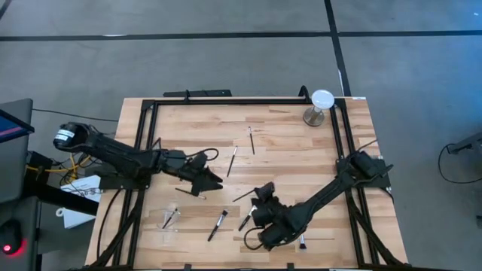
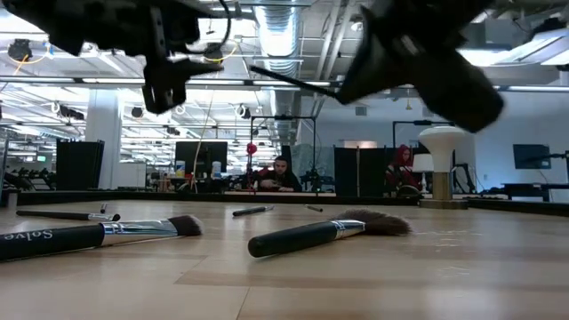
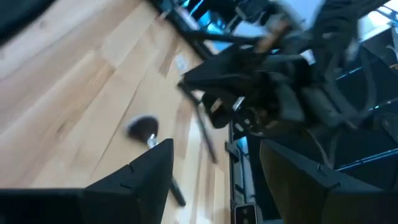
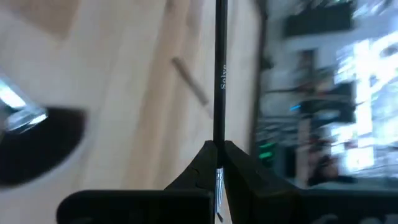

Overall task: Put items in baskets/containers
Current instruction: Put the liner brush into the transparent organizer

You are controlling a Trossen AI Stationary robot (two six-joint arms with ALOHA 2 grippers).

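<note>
My right gripper [image 1: 260, 194] is clamped tight on a thin black brush [image 4: 221, 74]; the right wrist view shows the handle running straight out from between the closed fingers, lettering on it. In the high view that held brush [image 1: 245, 196] sticks out from the gripper toward my left arm, lifted off the wood. My left gripper [image 1: 213, 181] sits just beside its free end, fingers [image 3: 146, 177] spread wide with nothing between them, so no hold there.

What matters for the next move: the clear tray [image 1: 170, 219] lies near the front left of the table [image 1: 286, 132], barely visible, with a brush or two in it. It's closer to the left arm than to the right. The held brush's long axis points roughly that way, so I judge it either gets carried further left or handed across.

Loose brushes: three near the front, one by my left gripper, two [image 1: 233, 160] [image 1: 251, 140] further back. A white disc on a stand [image 1: 319, 105] sits at the back right, not part of this.
</note>
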